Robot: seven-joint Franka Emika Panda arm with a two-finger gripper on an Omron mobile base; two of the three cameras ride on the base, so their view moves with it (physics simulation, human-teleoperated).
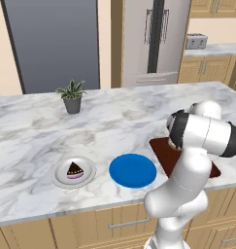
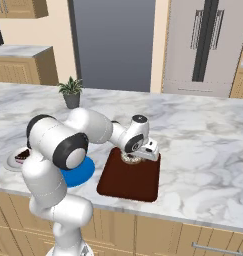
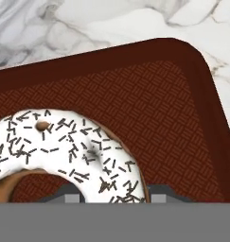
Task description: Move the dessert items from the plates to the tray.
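The donut, white-iced with dark sprinkles, sits between my fingertips in the hand view. My gripper is shut on the donut low over the far end of the dark reddish-brown tray. I cannot tell whether the donut touches the tray. The blue plate lies bare just left of the tray. Further left, the chocolate cake wedge rests on the grey-white plate. My arm hides the gripper in the left base view.
A potted plant stands at the back left of the marble island. The island's front edge runs just before the plates and tray. A toaster sits on the far counter beside the fridge.
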